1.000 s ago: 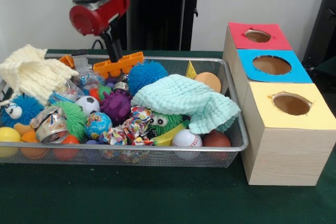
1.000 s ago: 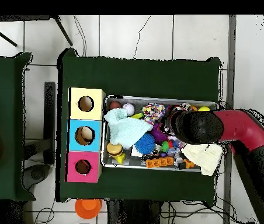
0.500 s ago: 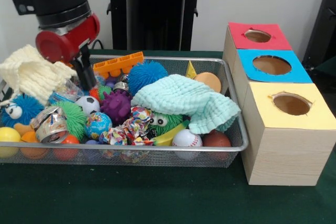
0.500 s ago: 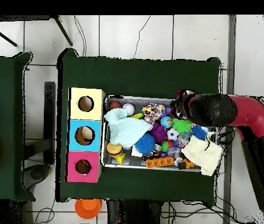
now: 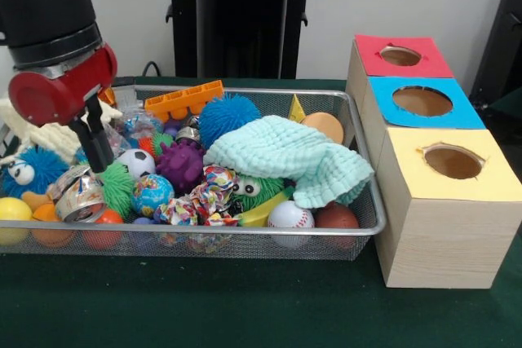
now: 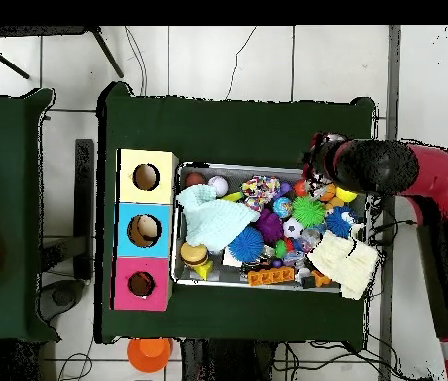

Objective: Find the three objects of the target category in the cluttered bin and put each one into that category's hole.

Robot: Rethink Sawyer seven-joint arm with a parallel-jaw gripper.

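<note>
Bin [image 5: 359, 226]: wire mesh tray on green table [image 5: 245, 307], filling the left and centre of the front view; centre of the overhead view [image 6: 183, 273].

Contents, front view: mint cloth [image 5: 285, 156] draped over the right half; blue spiky ball [image 5: 228, 116] behind it; purple spiky ball [image 5: 181, 165] at centre; soccer ball [image 5: 137, 162] and globe ball [image 5: 152, 193] left of centre; green fuzzy ball [image 5: 117, 187]; crushed can [image 5: 77, 197] at lower left; baseball [image 5: 290, 216] and brown ball [image 5: 337, 218] against the front wall; orange toy block [image 5: 183, 99] along the back rim; cream knitted cloth [image 5: 45, 132] over the left end.

My gripper [image 5: 99, 152]: upper left of the front view, tip low over the can and green fuzzy ball. It is closed; I cannot tell whether it touches anything.

Boxes, right of the bin, each with one round hole: yellow box [image 5: 457, 193] lowest, blue box [image 5: 428, 103], red box [image 5: 400, 56] uppermost.
</note>
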